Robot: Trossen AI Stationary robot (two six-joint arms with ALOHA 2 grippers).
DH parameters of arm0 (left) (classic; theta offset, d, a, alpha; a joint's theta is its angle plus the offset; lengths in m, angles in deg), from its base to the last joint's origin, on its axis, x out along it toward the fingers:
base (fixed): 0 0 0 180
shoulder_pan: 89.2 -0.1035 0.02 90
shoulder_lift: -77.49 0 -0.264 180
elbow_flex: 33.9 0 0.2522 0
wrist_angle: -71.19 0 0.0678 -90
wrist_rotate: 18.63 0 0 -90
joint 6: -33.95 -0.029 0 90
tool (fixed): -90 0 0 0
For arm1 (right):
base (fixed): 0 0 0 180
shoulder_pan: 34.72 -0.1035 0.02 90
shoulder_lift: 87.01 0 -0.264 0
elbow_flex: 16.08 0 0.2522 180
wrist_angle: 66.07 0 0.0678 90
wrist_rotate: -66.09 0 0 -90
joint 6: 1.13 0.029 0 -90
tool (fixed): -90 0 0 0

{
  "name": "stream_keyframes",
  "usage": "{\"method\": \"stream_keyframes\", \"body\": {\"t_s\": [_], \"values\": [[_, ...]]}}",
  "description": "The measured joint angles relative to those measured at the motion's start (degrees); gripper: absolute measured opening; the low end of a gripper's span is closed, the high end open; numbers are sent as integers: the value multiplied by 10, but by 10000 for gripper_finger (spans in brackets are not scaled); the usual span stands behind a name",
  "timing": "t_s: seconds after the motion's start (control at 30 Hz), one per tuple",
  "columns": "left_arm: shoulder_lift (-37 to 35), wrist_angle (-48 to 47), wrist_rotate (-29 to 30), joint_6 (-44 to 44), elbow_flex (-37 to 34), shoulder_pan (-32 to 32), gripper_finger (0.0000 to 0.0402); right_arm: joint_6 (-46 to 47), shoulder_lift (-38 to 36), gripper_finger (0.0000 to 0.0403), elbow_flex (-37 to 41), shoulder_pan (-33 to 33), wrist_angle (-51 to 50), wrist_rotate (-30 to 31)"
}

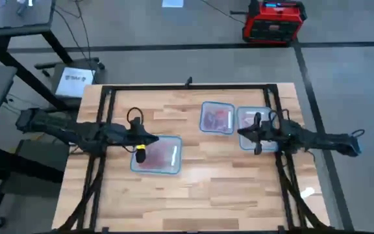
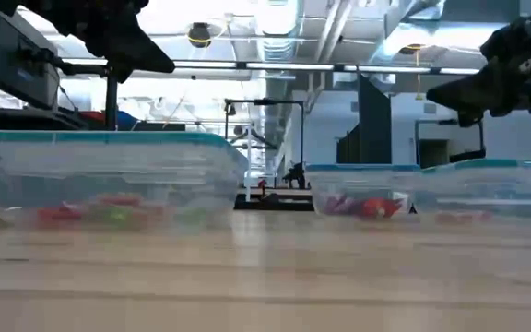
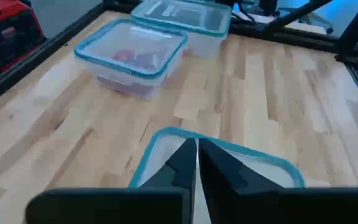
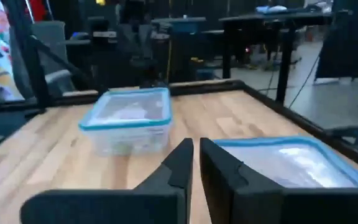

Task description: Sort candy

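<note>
The left gripper (image 1: 153,139) hangs over the left edge of the near-left container (image 1: 167,157), its two dark fingers (image 3: 180,163) pressed together with nothing between them; in the left wrist view the fingertips meet just above that tub's bluish rim (image 3: 229,147). The right gripper (image 1: 242,132) is raised over the left edge of the far-right container (image 1: 249,118), also closed and empty, its fingers (image 4: 178,163) nearly touching in its own wrist view. In the low view both arms sit high, clear of the tubs.

Three clear rectangular containers with bluish rims stand on the wooden desk (image 1: 200,188). The near-left one holds candy (image 1: 149,160), a red and pink cluster lying on its floor towards its left half; from desk height the pieces (image 2: 90,212) show red with a greenish one among them. The middle container (image 1: 217,118), at the far side and just left of the right-hand tub, holds more candy (image 1: 219,119) in red and purple wrappers, seen low through its wall (image 2: 362,207). The far-right container touches or nearly touches the middle one; a little red shows at its bottom in the low view, but what it holds is unclear.

A red case (image 1: 273,20) sits on the floor beyond the far edge of the desk.
</note>
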Motion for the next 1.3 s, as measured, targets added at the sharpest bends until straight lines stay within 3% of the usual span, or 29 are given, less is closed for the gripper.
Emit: {"method": "stream_keyframes", "body": {"t_s": [0.37, 0.6, 0.67, 0.77, 0.83, 0.9, 1.13, 1.3], "values": [[0, 122, 0, -1, -102, 0, 5, 0, 6, 17, 0, 5, -26, -3], [0, 143, -3, -4, -166, -1, 6, 0, 6, 17, 1, 5, -26, -3], [-1, 176, -40, -1, -192, -7, 6, 0, 6, 17, 1, 5, -27, -3], [-9, 178, -160, -25, -218, -15, 6, 0, 6, 17, 1, 5, -27, -3], [-26, 163, -205, -43, -229, -21, 6, 0, 6, 17, 1, 5, -27, -3], [-45, 141, -212, -56, -240, -24, 6, 0, 6, 17, 1, 5, -27, -3], [-150, 162, -169, -110, -301, -31, 6, 0, 6, 17, 1, 5, -26, -3], [-231, 75, -166, -120, -302, -35, 6, 0, 6, 17, 1, 5, -25, -3]]}}
